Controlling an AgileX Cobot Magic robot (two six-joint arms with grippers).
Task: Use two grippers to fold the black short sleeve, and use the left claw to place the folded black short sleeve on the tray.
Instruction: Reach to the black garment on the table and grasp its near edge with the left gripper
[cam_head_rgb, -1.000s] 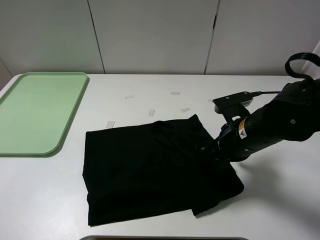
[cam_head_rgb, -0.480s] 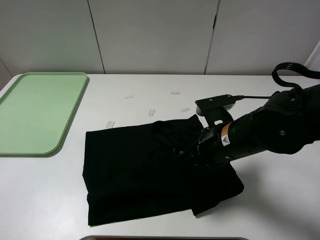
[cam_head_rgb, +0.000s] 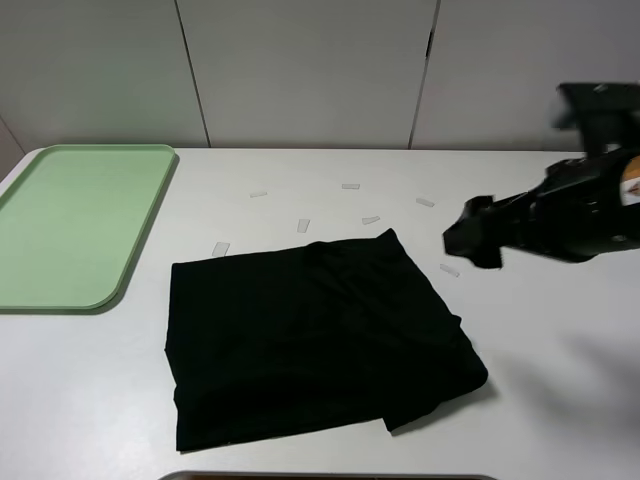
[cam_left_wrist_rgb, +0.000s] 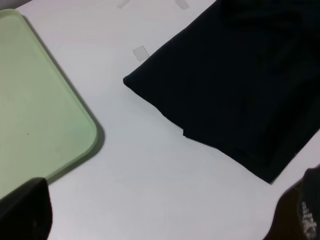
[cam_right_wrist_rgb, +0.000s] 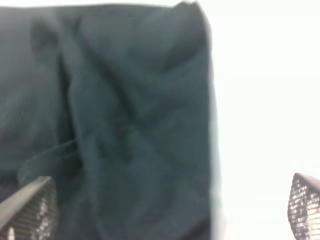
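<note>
Black short sleeve (cam_head_rgb: 320, 340) folded to a rough rectangle, flat on the white worktop (cam_head_rgb: 560, 380), near the centre of the exterior high view and a little toward 6 o'clock. Uneven along its 9 o'clock edge. Lumpy along 12 o'clock, with a small peak at the 1 o'clock corner. Slanted down the 3 o'clock side to a loose overlapping flap at 5 o'clock. Well apart from the green tray (cam_head_rgb: 80, 225), off at 10 o'clock, with a bare strip of worktop between tray rim and cloth edge. Wide bare worktop also at 3 to 4 o'clock of the cloth, and a band at 12 o'clock dotted with small tape scraps (cam_head_rgb: 304, 225). Right hand (cam_head_rgb: 475, 238) blurred, at 2 o'clock of the cloth and clear of it. In the right wrist view, mesh-patterned fingertips (cam_right_wrist_rgb: 304, 205) at opposite sides, apart, nothing clamped between them. Beyond them, the wrinkled black short sleeve (cam_right_wrist_rgb: 135, 125) across most of that picture, one of its edges against bare white. Left hand (cam_left_wrist_rgb: 162, 217) seen only in the left wrist view. Fingertips (cam_left_wrist_rgb: 25, 210) wide apart there, holding nothing, with bare worktop showing between them. Ahead of them, the rounded tray (cam_left_wrist_rgb: 75, 135) corner to one side and a corner of the black short sleeve (cam_left_wrist_rgb: 240, 85) to the other.
</note>
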